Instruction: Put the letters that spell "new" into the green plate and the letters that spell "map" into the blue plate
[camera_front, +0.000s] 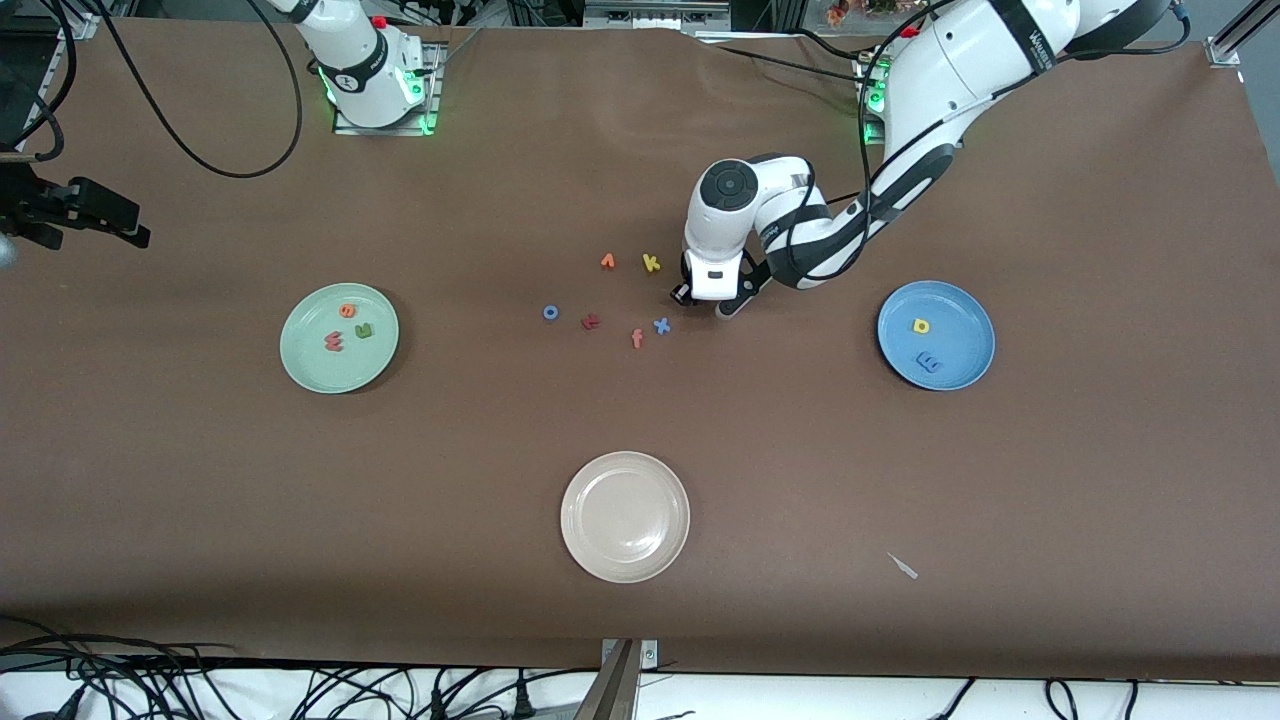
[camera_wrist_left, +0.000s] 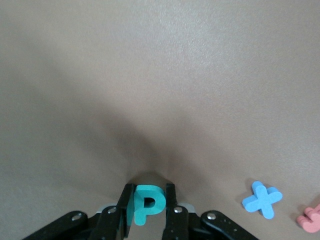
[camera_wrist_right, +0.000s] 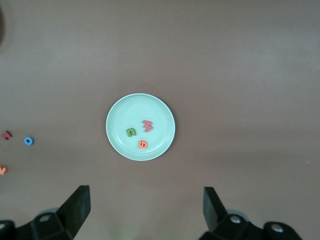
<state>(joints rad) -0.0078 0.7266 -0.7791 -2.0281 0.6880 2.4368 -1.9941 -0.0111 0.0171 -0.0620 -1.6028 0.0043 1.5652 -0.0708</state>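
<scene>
Nearest the front camera sits the beige-white plate (camera_front: 625, 516), while on the tabletop beside the blue x (camera_front: 661, 325) the left end effector (camera_wrist_left: 149, 212) pinches the teal p (camera_wrist_left: 148, 204), probably soft, light foam, flat-sided; the right end effector (camera_wrist_right: 145, 205) waits, gaping, over the green plate (camera_wrist_right: 140, 101).

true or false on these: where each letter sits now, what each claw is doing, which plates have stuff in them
1. The left claw is shut on the teal p. True.
2. The green plate holds three letters. True: green n, orange e, pinkish-red w.
3. The blue plate holds all of "map". False: only the yellow a and blue m lie in it.
4. The right claw grips the blue x. False: it is open, over the table near the green plate; the blue x lies on the table.
5. The beige-white plate holds the yellow k. False: the yellow k lies on the table.
</scene>
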